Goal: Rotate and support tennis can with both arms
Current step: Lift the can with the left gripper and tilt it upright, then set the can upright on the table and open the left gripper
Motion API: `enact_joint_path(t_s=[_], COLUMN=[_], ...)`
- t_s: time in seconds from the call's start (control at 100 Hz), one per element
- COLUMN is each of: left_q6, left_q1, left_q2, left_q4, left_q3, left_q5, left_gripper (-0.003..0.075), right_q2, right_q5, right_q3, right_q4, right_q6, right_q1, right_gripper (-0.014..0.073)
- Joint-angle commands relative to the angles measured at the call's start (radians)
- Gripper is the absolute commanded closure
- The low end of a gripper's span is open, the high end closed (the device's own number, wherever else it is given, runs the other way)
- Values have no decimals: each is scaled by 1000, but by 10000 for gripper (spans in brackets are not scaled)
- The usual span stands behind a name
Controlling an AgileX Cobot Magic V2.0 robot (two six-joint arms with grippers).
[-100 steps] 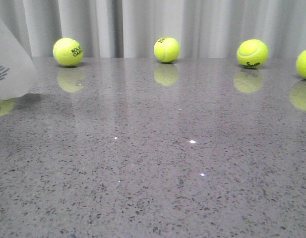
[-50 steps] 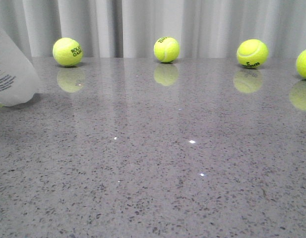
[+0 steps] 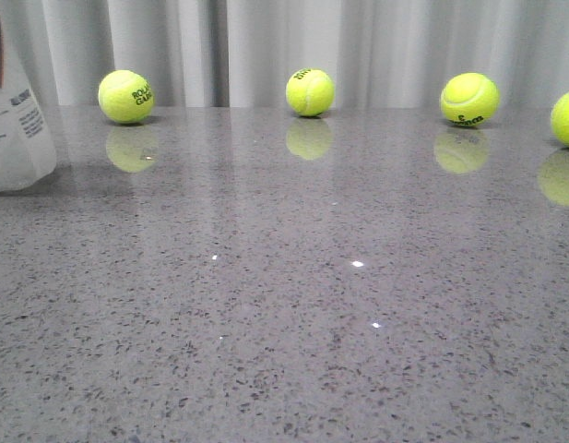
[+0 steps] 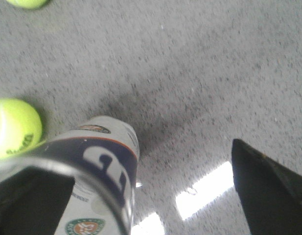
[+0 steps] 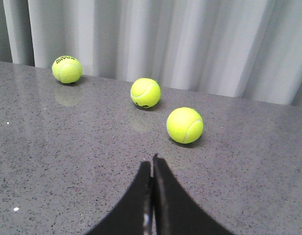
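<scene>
The tennis can (image 3: 17, 120) stands at the far left edge of the front view, near upright, its base on the table and its top cut off by the frame. In the left wrist view the can (image 4: 99, 166) shows its navy band, orange stripe and white label. My left gripper (image 4: 141, 166) is open. Its left finger (image 4: 28, 205) lies against the can, and its right finger (image 4: 268, 191) is far from it. My right gripper (image 5: 151, 164) is shut and empty, well above the table and away from the can. Neither gripper shows in the front view.
Several yellow-green tennis balls lie along the back of the grey speckled table (image 3: 312, 295), among them one at the left (image 3: 125, 96), one in the middle (image 3: 310, 92) and one at the right (image 3: 469, 99). One ball (image 4: 13, 128) lies beside the can. A grey curtain (image 3: 266, 46) hangs behind.
The can has swung from a tilt toward upright at the far left, and its base has come down onto the table. The balls have not moved.
</scene>
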Motion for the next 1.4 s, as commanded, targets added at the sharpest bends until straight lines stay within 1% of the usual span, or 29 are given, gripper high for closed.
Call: enact_joint_path(t_s=[0.0, 0.34, 0.47, 0.8, 0.92, 0.99, 1.13, 1.39], left_q6=[-5, -5, -36, -93, -132, -157, -199, -276], left_q1=[3, 3, 3, 3, 3, 3, 3, 3], left_q2=[-5, 0, -9, -134, -215, -272, -402, -655], left_q4=[-26, -26, -26, -23, 12, 34, 43, 41], left_q3=[-77, -145, -169, -148, -72, 1, 186, 571], left_q5=[18, 18, 9, -57, -106, -154, -277, -556], left_gripper=[101, 101, 101, 101, 101, 101, 101, 101], right_q2=[7, 7, 7, 7, 7, 7, 7, 7], right_q5=[-82, -82, -82, -82, -82, -82, -82, -82], right_q3=[-25, -25, -25, -25, -25, -25, -25, -25], right_q4=[6, 6, 6, 6, 6, 6, 6, 6], right_q6=[-1, -1, -1, -1, -1, -1, -1, -1], right_q1=[-6, -6, -6, -6, -6, -6, -6, -6], right_gripper=[660, 660, 660, 660, 660, 660, 660, 660])
